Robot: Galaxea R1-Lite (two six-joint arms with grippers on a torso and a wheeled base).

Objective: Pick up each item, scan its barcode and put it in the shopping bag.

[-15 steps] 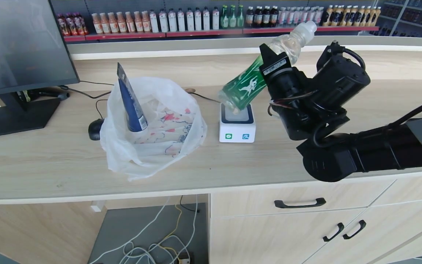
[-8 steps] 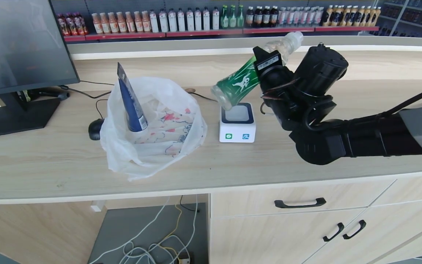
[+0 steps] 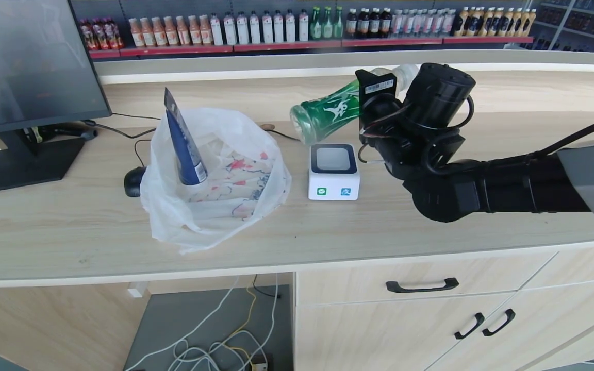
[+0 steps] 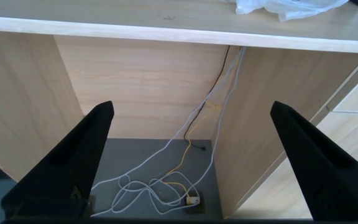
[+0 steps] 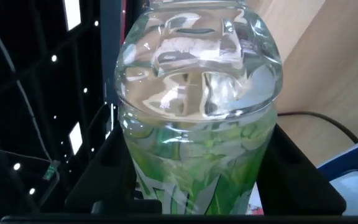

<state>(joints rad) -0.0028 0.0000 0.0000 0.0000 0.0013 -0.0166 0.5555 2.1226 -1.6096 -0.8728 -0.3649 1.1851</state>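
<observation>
- R gripper (image 3: 368, 100) was clenched round the green-label bottle (image 3: 328, 111), approx. mid-body. Bottle was tipped nearly flat, base pointing left, cap end to the right.
- Bottle hung in the air just above and slightly far-left of the scanner (image 3: 333, 171). It touched neither the scanner nor the counter (image 3: 70, 232).
- Wrist cam: bottle sat between the two black fingers (image 5: 101, 180), clear shoulder toward the lens. Grip looked firm, no slip visible.
- L gripper (image 4: 188, 165) was spread wide w/ nothing in it, low down in front of the counter's open bay w/ cables (image 4: 166, 180). It had no part in this step.
- Done, judging by layout: one item, a blue tube (image 3: 183, 144), stood leaning inside the shopping bag (image 3: 271, 180), left of the scanner.
- In hand: bottle at the scan stage. Can't tell from the pics whether the barcode had been read.
- Left to do: confirm the scan, carry the bottle left over the bag's mouth, lower it, let go.
- Watch pt: bag's soft, slumped rim could catch the bottle's base on the way in.
</observation>
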